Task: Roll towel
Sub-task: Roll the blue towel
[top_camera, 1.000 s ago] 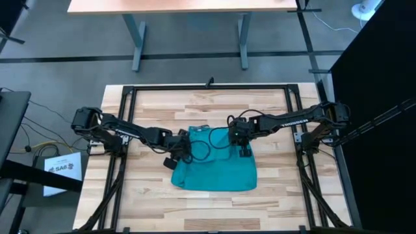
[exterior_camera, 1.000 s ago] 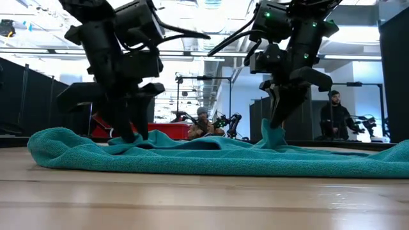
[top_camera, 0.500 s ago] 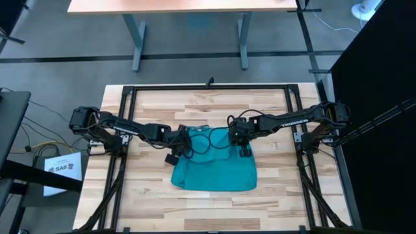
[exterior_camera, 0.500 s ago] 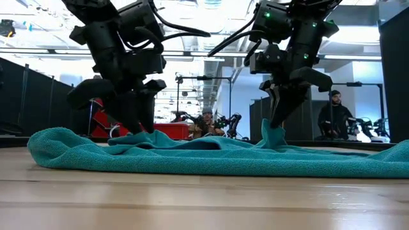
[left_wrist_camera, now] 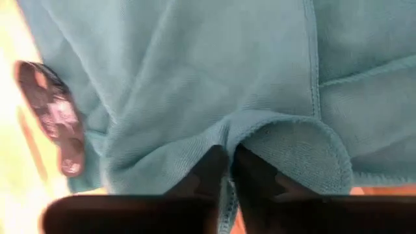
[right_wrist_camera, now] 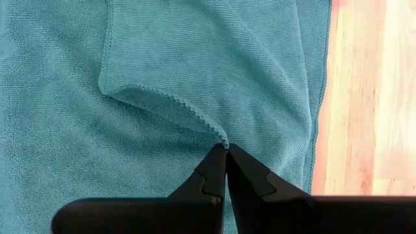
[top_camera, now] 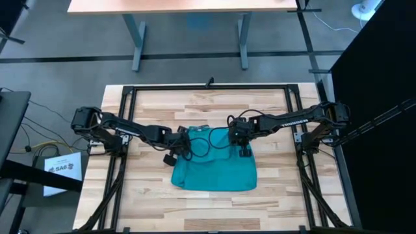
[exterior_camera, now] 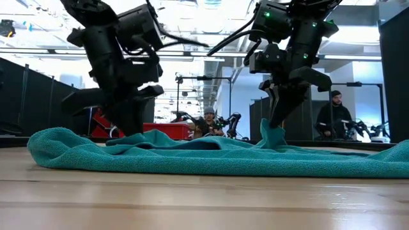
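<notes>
The teal towel (top_camera: 214, 168) lies spread on the wooden table, its far part rumpled under both arms. My left gripper (top_camera: 184, 144) is at the towel's far left part and is shut on it (left_wrist_camera: 229, 161). My right gripper (top_camera: 242, 148) is at the far right part, also shut on the cloth (right_wrist_camera: 225, 156). In the low view the left gripper (exterior_camera: 133, 126) and the right gripper (exterior_camera: 276, 122) both point down into the towel (exterior_camera: 211, 156). My left gripper pinches a raised fold (left_wrist_camera: 260, 133) of the towel near its far left edge between its two fingers. It comes slanting down from above. The rest of the cloth lies on the table. My right gripper pinches the hemmed edge (right_wrist_camera: 214, 133) of a turned-over flap at the towel's far right between its two fingers, slanting down from above. A small peak of cloth (exterior_camera: 271, 135) stands up at the fingers. The rest lies slack on the table.
A black frame (top_camera: 208, 87) borders the wooden table. A thin black cable (top_camera: 205, 142) loops over the towel's far part between the arms. A desk (top_camera: 188, 6) stands beyond the far edge. People (exterior_camera: 333, 118) show in the room behind.
My left gripper has shut on the towel's far left part while staying in place; its fingers stood apart over the cloth in the earlier frames. The right gripper and the towel have kept still.
</notes>
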Robot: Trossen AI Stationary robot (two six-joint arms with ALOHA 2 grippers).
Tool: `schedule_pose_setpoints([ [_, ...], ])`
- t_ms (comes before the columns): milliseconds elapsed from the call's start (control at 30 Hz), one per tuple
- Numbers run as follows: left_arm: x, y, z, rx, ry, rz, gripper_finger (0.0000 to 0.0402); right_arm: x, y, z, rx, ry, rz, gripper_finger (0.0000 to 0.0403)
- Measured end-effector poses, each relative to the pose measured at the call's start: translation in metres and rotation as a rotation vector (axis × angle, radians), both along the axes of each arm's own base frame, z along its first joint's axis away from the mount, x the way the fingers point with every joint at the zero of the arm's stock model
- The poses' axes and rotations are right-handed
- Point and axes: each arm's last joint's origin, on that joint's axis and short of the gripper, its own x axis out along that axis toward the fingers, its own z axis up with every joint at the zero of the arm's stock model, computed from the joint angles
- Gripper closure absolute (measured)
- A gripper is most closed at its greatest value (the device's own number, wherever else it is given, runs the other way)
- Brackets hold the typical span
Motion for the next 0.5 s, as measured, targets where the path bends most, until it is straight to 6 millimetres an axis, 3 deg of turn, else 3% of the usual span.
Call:
schedule_pose_setpoints([
  [167,0.003,0.002,0.006,-0.037,-0.030,0.078,0.0400,-0.001,0.000,0.002,0.005,-0.006,-0.012,0.0403],
  [333,0.005,0.008,0.047,-0.069,-0.137,0.157,0.0401,-0.008,-0.001,0.029,0.019,-0.132,-0.056,0.0403],
  [500,-0.005,0.018,0.089,-0.104,-0.205,0.248,0.0401,-0.027,-0.013,0.067,0.045,-0.286,-0.165,0.0403],
])
